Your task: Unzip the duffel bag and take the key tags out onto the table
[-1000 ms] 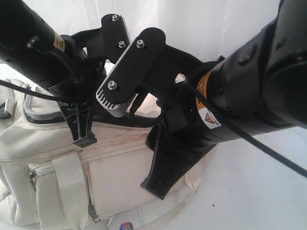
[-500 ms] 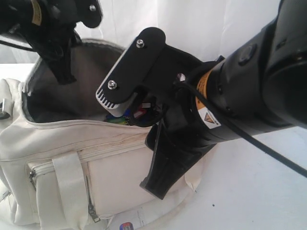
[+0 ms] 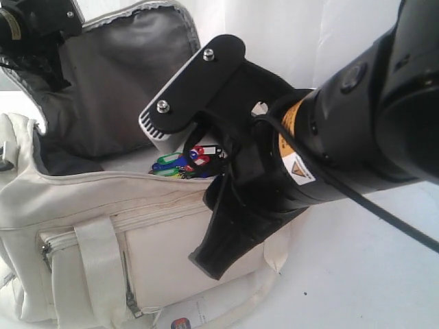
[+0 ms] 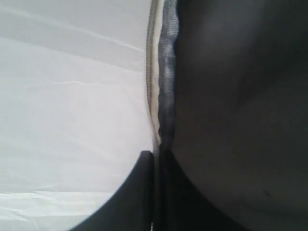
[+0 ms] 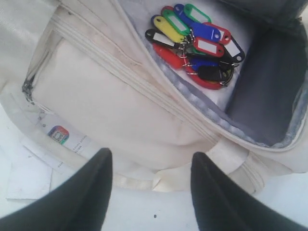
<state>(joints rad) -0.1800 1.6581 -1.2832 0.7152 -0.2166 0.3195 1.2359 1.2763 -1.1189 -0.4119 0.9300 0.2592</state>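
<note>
The cream duffel bag (image 3: 82,205) lies on the white table (image 3: 357,288) with its top unzipped. My left gripper (image 3: 49,68), at the upper left, is shut on the edge of the bag's flap (image 4: 166,72) and holds it up, showing the dark grey lining (image 3: 130,75). Inside lie the key tags (image 3: 184,162), a bunch in red, yellow, blue, green and black (image 5: 192,43). My right gripper (image 5: 151,166) hangs open over the bag's front side (image 5: 120,106) and strap, short of the tags, with nothing between its fingers (image 5: 96,183).
A small paper label (image 5: 60,135) with a red-blue mark lies on the table by the bag's front bottom edge. A shiny cream strap (image 3: 103,267) crosses the front pocket. A white backdrop (image 3: 295,34) stands behind.
My left gripper has gone up and to the left with the flap, opening the bag wide and uncovering the key tags. The right arm has barely shifted.
</note>
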